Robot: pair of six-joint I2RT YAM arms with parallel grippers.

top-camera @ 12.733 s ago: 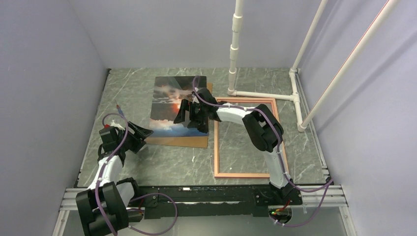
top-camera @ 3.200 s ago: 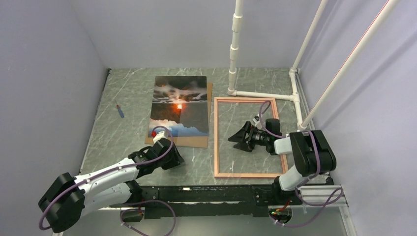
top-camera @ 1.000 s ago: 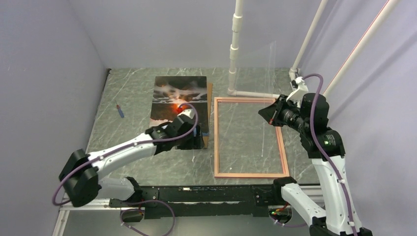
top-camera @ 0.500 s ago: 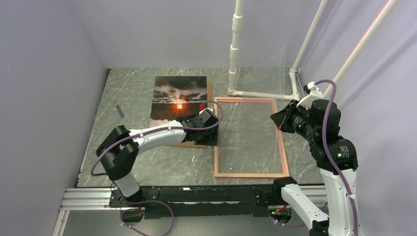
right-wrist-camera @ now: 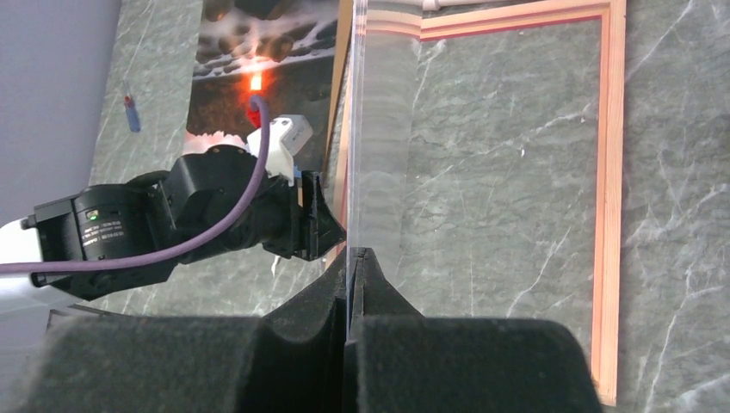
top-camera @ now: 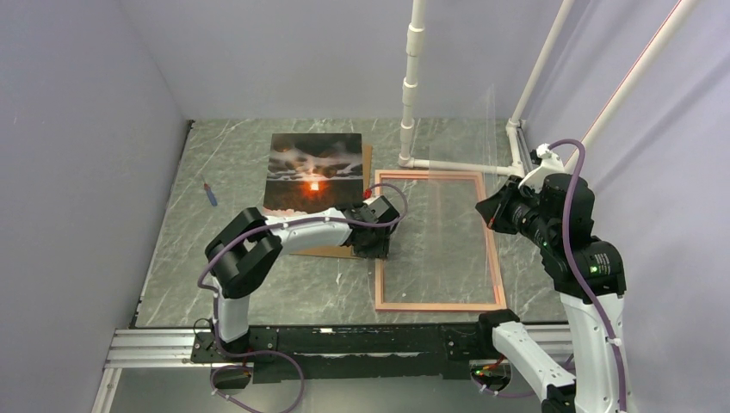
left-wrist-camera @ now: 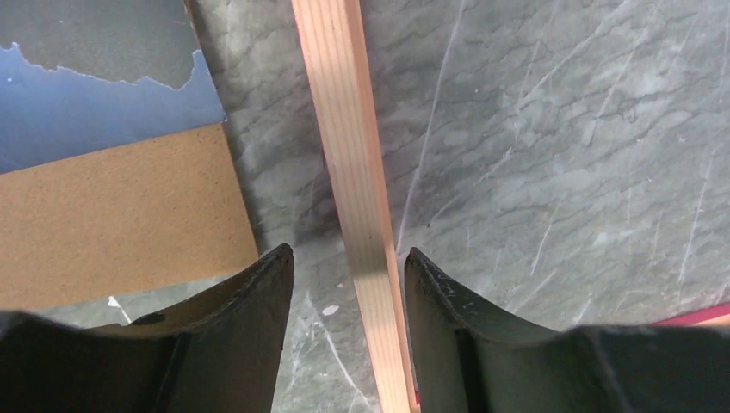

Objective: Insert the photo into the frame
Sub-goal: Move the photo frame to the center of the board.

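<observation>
1. Now, from above, the left end effector has swung away from the near edge of the photo to the 9 o'clock rail of the frame. Its jaws narrowed on the way.
   - The right end effector has lifted the clear sheet off the frame. It holds the sheet upright above the 3 o'clock rail.
   - The frame's opening is now uncovered, which I judge makes it ready to take the photo.
   - The photo lies face up on a brown backing board at 11 o'clock on the bench. It is just beside the frame, not yet inside it.

2. Next, the left wrist view.
   - The jaws stand partly open astride the pale frame rail and grip nothing.
   - Bare bench shows between the rail and the left finger. Whether the right finger touches the rail, I cannot tell.
   - A corner of the photo and the board sit at 10 o'clock.

3. Then the right wrist view.
   - The jaws are pressed tight on the near edge of the clear sheet.
   - The sheet runs edge-on toward 12 o'clock, above the frame.

4. Counted:
   - one photo
   - one frame
   - one backing board
   - one clear sheet
   - one small blue pen-like object at 9 o'clock
   - two arms
</observation>
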